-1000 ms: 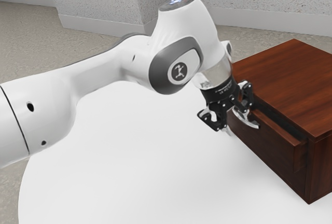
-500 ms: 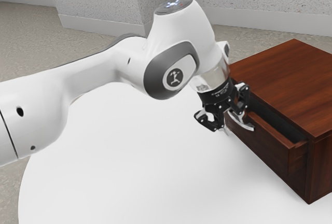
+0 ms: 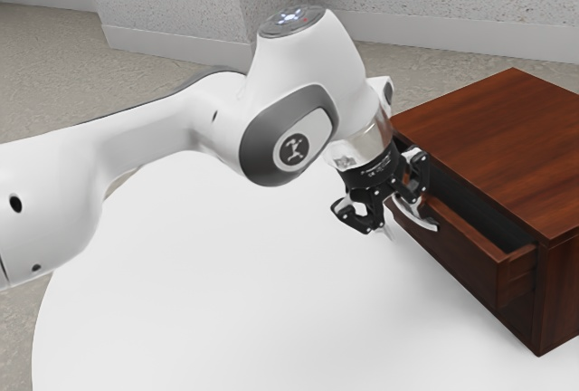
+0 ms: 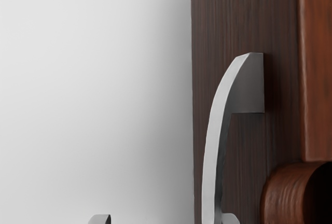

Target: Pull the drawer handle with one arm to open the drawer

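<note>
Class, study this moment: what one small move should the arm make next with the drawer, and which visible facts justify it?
Probably a short, straight pull on the handle, away from the cabinet. The gripper sits at the handle, and the drawer stands only partly out, with a dark gap behind its front, so opening looks unfinished.

Curved grey handle (image 4: 215, 130) on dark wooden drawer front (image 4: 207, 27), white table (image 4: 93, 99) beside.
</note>
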`<action>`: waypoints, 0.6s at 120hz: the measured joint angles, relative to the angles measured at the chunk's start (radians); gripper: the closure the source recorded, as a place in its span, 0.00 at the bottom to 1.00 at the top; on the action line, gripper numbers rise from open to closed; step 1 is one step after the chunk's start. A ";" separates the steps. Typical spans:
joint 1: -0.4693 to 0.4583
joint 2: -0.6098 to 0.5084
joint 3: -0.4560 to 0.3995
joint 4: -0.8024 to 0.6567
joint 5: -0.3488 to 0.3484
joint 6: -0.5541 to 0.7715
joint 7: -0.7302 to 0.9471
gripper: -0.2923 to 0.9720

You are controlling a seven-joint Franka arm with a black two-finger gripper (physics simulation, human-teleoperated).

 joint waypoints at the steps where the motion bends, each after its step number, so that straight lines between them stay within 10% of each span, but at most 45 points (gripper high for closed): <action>1: 0.000 -0.001 0.000 -0.001 0.001 0.000 0.000 0.60; 72: 0.002 -0.030 -0.002 -0.064 0.012 0.039 0.004 0.59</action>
